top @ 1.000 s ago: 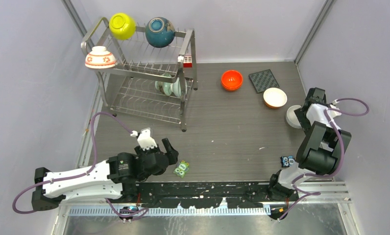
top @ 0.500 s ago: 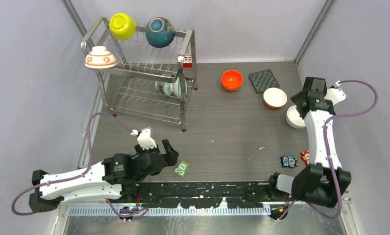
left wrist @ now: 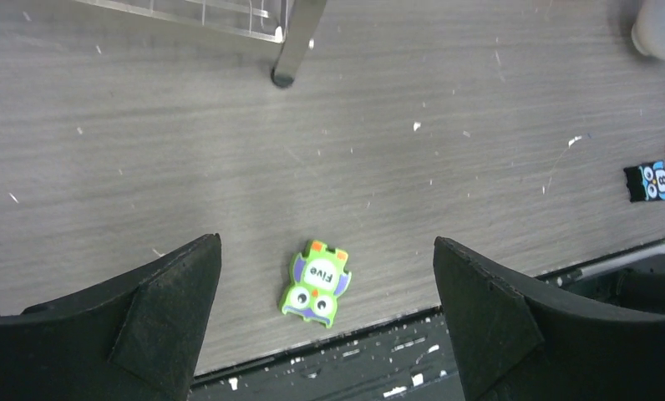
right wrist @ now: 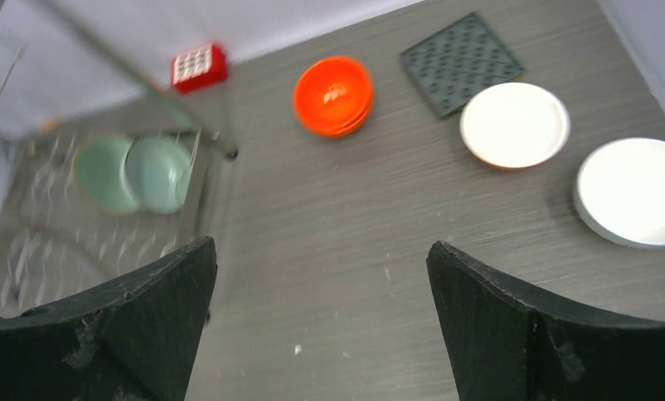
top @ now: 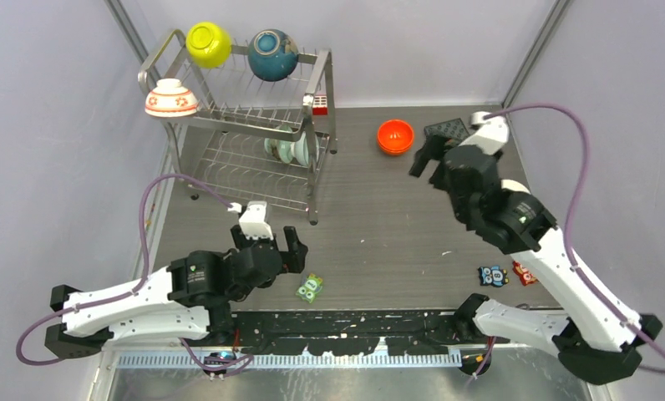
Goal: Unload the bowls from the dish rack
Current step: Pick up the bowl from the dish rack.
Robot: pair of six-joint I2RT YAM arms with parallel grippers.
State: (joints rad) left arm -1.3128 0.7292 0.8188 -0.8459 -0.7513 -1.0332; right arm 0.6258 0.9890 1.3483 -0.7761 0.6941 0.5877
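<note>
Right fingers (right wrist: 513, 334) and left fingers (left wrist: 145, 334) gape empty; reaching ahead-left for the pale green bowls (right wrist: 158, 173), the right ones might clip the dish rack (right wrist: 45, 234) post.

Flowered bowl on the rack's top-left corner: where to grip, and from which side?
Likely the raised foot ring of the flowered bowl, from above. It appears to sit upside down on the dish rack, rim facing down, so the foot is the narrow exposed part for the open left gripper.

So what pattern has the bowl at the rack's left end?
The bowl is white with red flowers; the top external view shows it best.
</note>
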